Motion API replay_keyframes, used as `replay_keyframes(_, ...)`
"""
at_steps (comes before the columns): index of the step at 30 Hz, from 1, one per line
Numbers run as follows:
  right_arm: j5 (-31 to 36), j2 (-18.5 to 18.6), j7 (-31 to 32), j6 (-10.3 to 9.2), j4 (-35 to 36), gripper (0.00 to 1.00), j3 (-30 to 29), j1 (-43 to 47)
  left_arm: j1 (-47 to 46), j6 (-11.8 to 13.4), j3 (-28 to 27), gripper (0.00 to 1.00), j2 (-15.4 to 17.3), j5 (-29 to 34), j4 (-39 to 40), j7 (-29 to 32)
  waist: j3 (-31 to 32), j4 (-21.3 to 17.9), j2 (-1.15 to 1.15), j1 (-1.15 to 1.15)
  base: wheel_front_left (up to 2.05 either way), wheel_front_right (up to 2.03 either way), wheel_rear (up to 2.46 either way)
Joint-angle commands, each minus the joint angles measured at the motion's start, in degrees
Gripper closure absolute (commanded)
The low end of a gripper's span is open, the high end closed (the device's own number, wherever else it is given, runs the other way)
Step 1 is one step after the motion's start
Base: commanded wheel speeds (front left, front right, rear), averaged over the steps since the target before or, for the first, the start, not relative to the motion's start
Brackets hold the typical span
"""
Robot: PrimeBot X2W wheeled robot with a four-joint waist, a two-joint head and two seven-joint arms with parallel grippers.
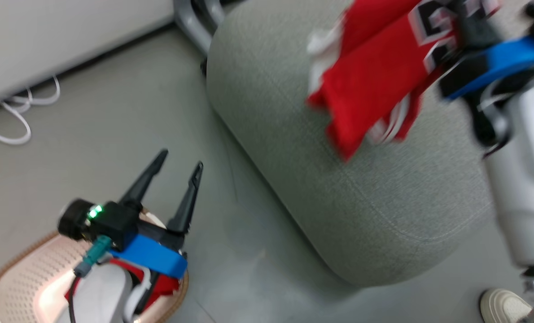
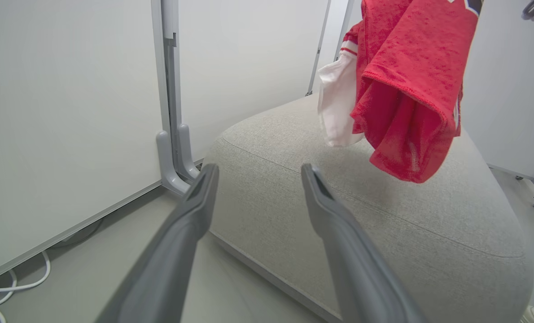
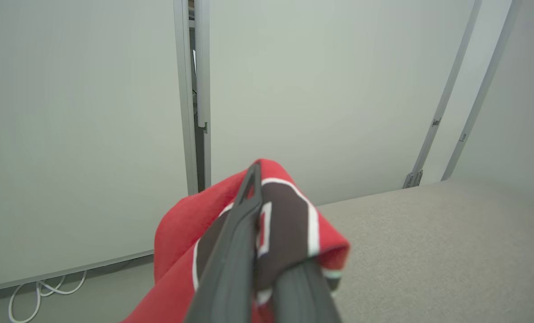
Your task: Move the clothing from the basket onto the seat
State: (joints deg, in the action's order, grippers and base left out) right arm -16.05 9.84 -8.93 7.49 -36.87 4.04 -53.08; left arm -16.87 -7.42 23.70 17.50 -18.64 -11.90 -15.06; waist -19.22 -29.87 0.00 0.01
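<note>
- Across the right half of the head view lies the seat (image 1: 294,170), grey and rounded. You have much room on its top, but its edge curves down to the floor (image 1: 114,112).
- Above the seat hangs the jersey (image 1: 374,76), held at its numbered part and falling in a loose bunch. The left wrist view shows you what the head view cannot: the lowest fold is clear of the cushion and is not touching it yet.
- At the lower left stands the basket (image 1: 20,278). The second garment (image 1: 166,287) is inside it, mostly hidden behind the left forearm.
- Your right gripper (image 3: 258,202) is closed on the jersey. The right wrist view shows the black-and-white print wrapped over one finger, which the blurred head view does not make clear. I judge this to be the main risk: when you open, the cloth may hook on that finger and be dragged off the seat.
- A second risk: if you release too near the rounded edge, the bunch may slide to the floor.
- Your left gripper (image 1: 181,159) is wide open and holds nothing. Its wrist is over the basket.
- A shoe (image 1: 502,305) is on the floor near the seat; keep the base away from it.
</note>
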Motion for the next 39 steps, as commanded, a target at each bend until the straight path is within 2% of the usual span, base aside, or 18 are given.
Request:
replay_keyframes(1, -0.18, 1.16, 0.48, 0.01, 0.25, 1.0, -1.84, -2.32, -2.21, -0.07, 0.22, 0.0, 1.1, 0.24, 0.66, -0.17, -6.91, 2.04, 0.0, -0.01, 0.0, 0.0, 0.0)
replay_keyframes(7, 0.18, 7.13, 0.4, 0.02, -0.8, 1.0, -14.89, -9.62, -8.03, -0.07, 0.06, 0.0, 5.03, 1.21, 4.23, 0.14, -17.28, 4.09, 0.0, -0.01, 0.0, 0.0, 0.0)
replay_keyframes(13, 0.63, 8.14, -2.84, 0.01, -4.04, 1.0, -22.42, -9.81, -12.52, -0.07, 0.19, 0.0, 7.81, 2.39, 8.35, 1.79, -24.8, 5.46, 0.0, -0.01, 0.0, 0.0, 0.0)
replay_keyframes(21, 1.07, 5.86, -5.65, 0.01, -11.23, 1.0, -24.22, -7.04, -14.17, 0.85, -0.07, 0.0, 8.43, 2.72, 10.69, 1.84, -27.54, 6.71, 0.0, -0.01, 0.0, 0.0, 0.0)
replay_keyframes(28, 1.9, 5.48, -6.24, 0.01, -12.99, 1.0, -23.73, -6.7, -13.2, 1.07, 0.11, 0.0, 7.9, 2.09, 9.62, 1.35, -26.7, 7.29, 0.0, -0.01, 0.0, 0.0, 0.0)
replay_keyframes(29, 2.03, 5.52, -6.28, 0.01, -13.03, 0.83, -23.57, -6.53, -13.13, 1.07, 0.18, 0.0, 7.65, 1.96, 9.3, 1.29, -26.32, 7.42, 0.0, -0.01, 0.0, 0.0, 0.0)
replay_keyframes(30, 2.11, 5.64, -6.28, 0.01, -13.08, 0.55, -23.5, -6.3, -13.08, 1.05, 0.27, 0.0, 7.4, 1.76, 8.96, 1.19, -25.85, 7.6, 0.0, -0.01, 0.0, 0.0, 0.0)
replay_keyframes(31, 2.44, 5.88, -6.3, 0.01, -12.93, 0.37, -23.42, -5.99, -13.07, 1.03, 0.37, 0.0, 7.02, 1.56, 8.56, 0.97, -25.31, 7.84, 0.0, -0.01, 0.0, 0.0, 0.0)
replay_keyframes(32, 2.7, 6.04, -6.32, 0.01, -12.96, 0.37, -23.31, -5.46, -13.06, 0.97, 0.62, 0.0, 6.48, 1.45, 7.94, 0.75, -24.45, 8.27, 0.0, -0.01, 0.0, 0.0, 0.0)
replay_keyframes(33, 3.04, 6.08, -6.33, 0.01, -12.74, 0.0, -22.85, -5.07, -13.12, 0.96, 0.67, 0.0, 6.01, 1.37, 7.33, 0.61, -23.59, 8.64, 0.0, -0.01, 0.0, 0.0, 0.0)
replay_keyframes(39, 5.25, 6.69, -6.33, 0.01, -10.34, 0.0, -19.32, 0.82, -11.4, 0.7, 0.46, 0.0, 1.35, -0.26, 2.26, -0.17, -15.1, 11.42, 0.0, -0.01, 0.0, 0.0, 0.0)
